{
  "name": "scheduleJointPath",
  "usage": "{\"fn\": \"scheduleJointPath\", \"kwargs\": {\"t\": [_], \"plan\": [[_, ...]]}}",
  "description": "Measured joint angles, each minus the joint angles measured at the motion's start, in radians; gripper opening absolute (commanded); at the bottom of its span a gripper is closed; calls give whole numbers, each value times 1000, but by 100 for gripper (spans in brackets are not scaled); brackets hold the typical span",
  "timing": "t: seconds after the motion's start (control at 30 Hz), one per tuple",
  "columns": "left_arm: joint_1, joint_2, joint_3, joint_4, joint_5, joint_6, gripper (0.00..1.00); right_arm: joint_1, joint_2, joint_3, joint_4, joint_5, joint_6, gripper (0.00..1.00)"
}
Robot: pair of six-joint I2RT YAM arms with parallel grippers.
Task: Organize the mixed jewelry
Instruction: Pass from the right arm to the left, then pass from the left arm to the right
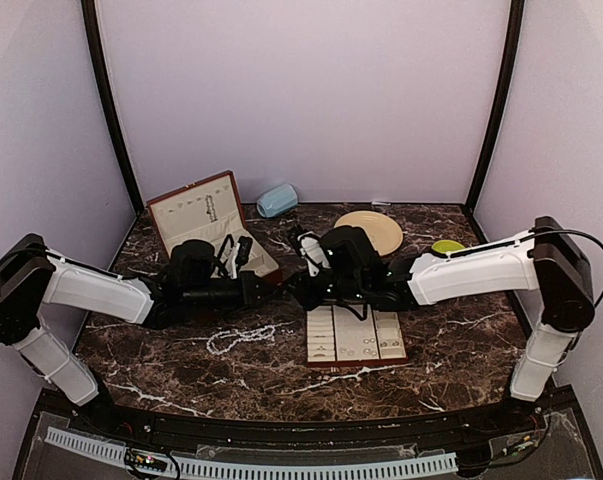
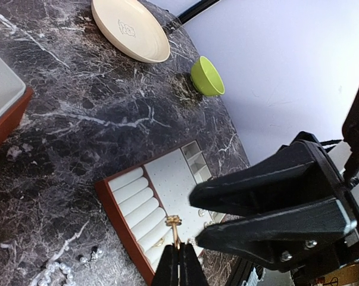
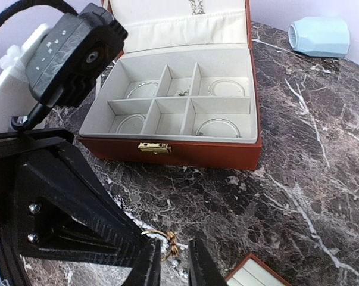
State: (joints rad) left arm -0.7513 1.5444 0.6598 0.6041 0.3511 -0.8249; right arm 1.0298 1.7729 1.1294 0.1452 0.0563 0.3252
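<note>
A gold ring [image 2: 174, 223] with a bow-shaped top is pinched by its band in my left gripper [image 2: 180, 250], which is shut on it above the cream slotted tray [image 2: 134, 199]. My right gripper [image 3: 174, 263] faces it tip to tip, jaws slightly open, with the gold ring [image 3: 172, 242] between its fingers and untouched. In the top view the left gripper [image 1: 267, 288] and right gripper [image 1: 299, 287] meet mid-table. The white bead strand [image 1: 239, 338] lies on the marble beside the tray [image 1: 353, 362]. The strand's end [image 2: 53, 273] and tiny silvery earrings [image 2: 90, 256] lie left of the tray.
An open red-brown box [image 3: 215, 154] with cream compartments holding bangles stands behind the grippers, also at the back left [image 1: 196, 212]. A cream plate [image 1: 369, 232], a green bowl [image 1: 447, 246] and a pale blue container [image 1: 277, 200] sit along the back.
</note>
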Motion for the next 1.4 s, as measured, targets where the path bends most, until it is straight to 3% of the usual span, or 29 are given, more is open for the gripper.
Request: {"fn": "scheduleJointPath", "kwargs": {"t": [0.13,0.33,0.73,1.0,1.4], "plan": [[0,-11,-4,-2,-6,18,0,-3,-77,-46,8,10,14,41],[0,-76,-27,-22,-15,92,0,-35,-198,-85,14,-34,44,47],[0,-170,-83,60,214,318,0,-126,-201,-96,62,-558,123,50],[0,-207,-83,80,293,371,0,-115,-173,-98,91,-659,148,41],[1,-208,-87,83,330,378,0,-98,-137,-97,150,-686,180,14]]}}
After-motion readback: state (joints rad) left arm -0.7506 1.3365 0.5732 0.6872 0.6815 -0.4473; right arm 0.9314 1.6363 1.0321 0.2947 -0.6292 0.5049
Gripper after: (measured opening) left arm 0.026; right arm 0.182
